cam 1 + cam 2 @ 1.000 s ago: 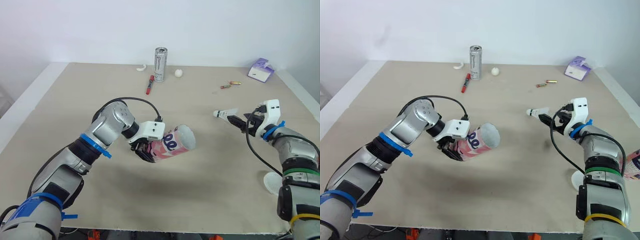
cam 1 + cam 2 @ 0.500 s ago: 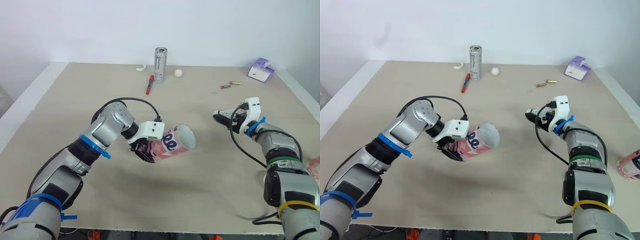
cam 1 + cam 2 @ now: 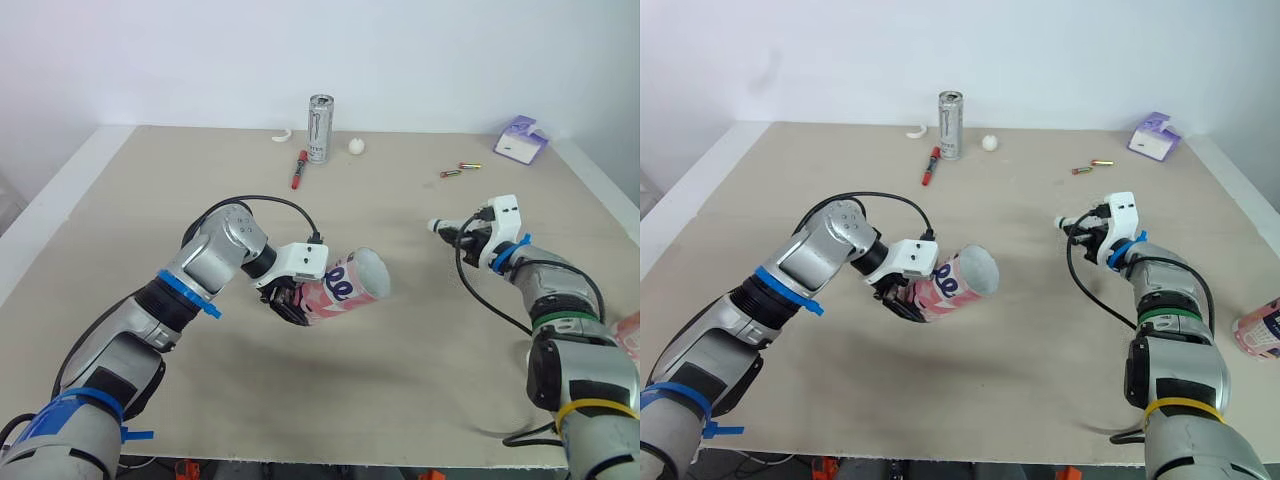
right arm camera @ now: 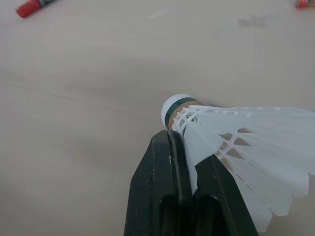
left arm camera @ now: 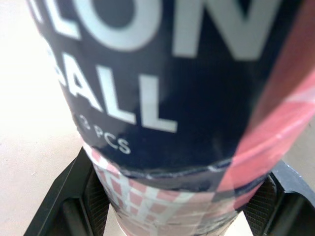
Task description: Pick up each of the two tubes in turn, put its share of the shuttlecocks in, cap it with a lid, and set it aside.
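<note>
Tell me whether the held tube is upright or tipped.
Tipped. The tube, clamped in the left gripper, lies nearly on its side above the table, its uncapped mouth facing the robot's right.

Both head eyes look forward and down over the same beige table (image 3: 400,400); each wrist camera sits close behind its jaws.

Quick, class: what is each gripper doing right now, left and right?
Left gripper: shut on the pink tube.
Right gripper: shut on a shuttlecock.

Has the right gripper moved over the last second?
Yes. The right gripper, shut on a shuttlecock, has shifted left toward the tube, now nearer the batteries.
</note>
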`<state>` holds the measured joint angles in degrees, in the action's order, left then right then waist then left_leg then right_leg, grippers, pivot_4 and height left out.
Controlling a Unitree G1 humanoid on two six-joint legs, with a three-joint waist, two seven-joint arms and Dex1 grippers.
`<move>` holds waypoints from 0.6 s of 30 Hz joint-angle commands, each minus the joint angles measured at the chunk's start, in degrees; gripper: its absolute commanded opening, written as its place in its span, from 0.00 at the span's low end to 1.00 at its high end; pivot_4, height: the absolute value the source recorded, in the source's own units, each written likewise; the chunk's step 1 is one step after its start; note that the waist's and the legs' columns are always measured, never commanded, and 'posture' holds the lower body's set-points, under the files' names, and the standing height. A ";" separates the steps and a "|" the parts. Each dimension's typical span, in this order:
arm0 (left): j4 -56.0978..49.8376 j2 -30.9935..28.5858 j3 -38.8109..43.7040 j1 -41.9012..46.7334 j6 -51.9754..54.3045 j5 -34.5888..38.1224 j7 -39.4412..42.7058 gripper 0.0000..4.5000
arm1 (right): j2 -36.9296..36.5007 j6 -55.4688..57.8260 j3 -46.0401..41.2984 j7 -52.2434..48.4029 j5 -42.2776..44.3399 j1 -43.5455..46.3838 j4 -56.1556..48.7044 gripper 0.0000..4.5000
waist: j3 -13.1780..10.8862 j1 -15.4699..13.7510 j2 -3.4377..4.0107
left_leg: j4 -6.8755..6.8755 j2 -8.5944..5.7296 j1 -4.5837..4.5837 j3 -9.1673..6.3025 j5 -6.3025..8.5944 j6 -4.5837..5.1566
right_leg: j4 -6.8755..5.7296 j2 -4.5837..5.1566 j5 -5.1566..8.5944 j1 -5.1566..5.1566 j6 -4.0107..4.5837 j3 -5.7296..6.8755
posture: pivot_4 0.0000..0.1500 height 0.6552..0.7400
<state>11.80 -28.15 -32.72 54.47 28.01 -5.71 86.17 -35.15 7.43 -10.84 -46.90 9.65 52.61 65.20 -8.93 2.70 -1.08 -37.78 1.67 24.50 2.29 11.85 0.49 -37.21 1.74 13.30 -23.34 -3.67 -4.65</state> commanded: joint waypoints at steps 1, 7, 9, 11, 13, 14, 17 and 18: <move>0.55 -0.47 -1.10 -1.07 0.95 -0.74 -0.42 0.66 | -1.80 1.23 0.14 -3.26 2.37 -7.78 -23.06 0.01 | 0.00 -0.01 0.00 | 0.01 0.00 0.00 0.00 0.00 0.00 | 0.00 0.00 0.00 0.00 -0.01 0.00 | 1.00 1.00; 0.68 -0.63 -1.32 -1.18 0.62 -0.45 -0.12 0.66 | -8.25 11.61 -2.40 -2.38 6.40 -29.02 -76.77 0.01 | 0.05 -0.38 0.21 | 0.09 -0.07 0.15 -0.21 0.02 -0.02 | -0.13 -0.03 0.24 -0.09 -0.02 0.02 | 1.00 1.00; 0.97 -0.58 -1.36 -1.03 0.44 -0.35 -0.05 0.66 | -10.38 15.12 -3.59 -2.59 8.91 -31.56 -85.81 0.01 | 0.04 -0.45 0.27 | 0.10 -0.06 0.10 -0.20 0.02 -0.02 | -0.13 -0.06 0.28 -0.07 -0.05 0.02 | 1.00 1.00; 1.26 -0.51 -1.47 -0.94 0.14 -0.36 0.01 0.66 | -12.24 17.97 -4.37 -2.90 11.30 -32.62 -92.23 0.01 | 0.02 -0.43 0.21 | 0.09 -0.03 0.06 -0.24 0.02 -0.02 | -0.13 -0.10 0.44 -0.03 -0.30 0.05 | 1.00 1.00; 1.60 -0.35 -1.62 -0.83 -0.17 -0.41 -0.03 0.66 | -14.26 19.67 -4.67 -3.83 13.30 -33.13 -96.87 0.01 | 0.01 -0.43 0.18 | 0.05 -0.02 -0.02 -0.22 -0.01 -0.05 | -0.13 -0.11 0.40 0.03 -0.19 0.03 | 1.00 1.00; 1.70 -0.26 -1.69 -0.79 -0.26 -0.40 -0.05 0.66 | -15.02 21.04 -4.92 -3.93 14.49 -33.26 -98.65 0.01 | 0.02 -0.43 0.13 | 0.04 -0.01 -0.02 -0.23 -0.01 -0.05 | -0.13 -0.11 0.42 0.03 -0.14 0.02 | 1.00 1.00; 1.58 0.08 -1.86 -0.81 -0.24 -0.28 -0.15 0.66 | -18.58 24.44 -5.30 -6.05 17.85 -35.19 -103.37 0.01 | 0.02 -0.47 0.07 | -0.04 0.00 -0.02 -0.16 -0.02 -0.04 | -0.12 -0.10 0.45 0.04 -0.03 -0.06 | 1.00 1.00; 1.53 0.11 -1.86 -0.86 -0.27 -0.27 -0.17 0.66 | -19.49 24.97 -5.43 -6.90 18.47 -36.20 -104.20 0.01 | 0.03 -0.55 0.08 | -0.04 -0.01 -0.02 -0.15 -0.02 -0.04 | -0.12 -0.09 0.45 0.04 -0.03 -0.06 | 1.00 1.00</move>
<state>12.69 -27.92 -32.69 54.31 27.52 -4.87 85.70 -52.09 30.74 -14.05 -52.21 25.80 17.60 -35.09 -8.90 2.15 -1.00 -37.81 1.65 24.51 2.16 11.83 0.45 -37.33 1.68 13.76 -23.32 -3.72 -4.73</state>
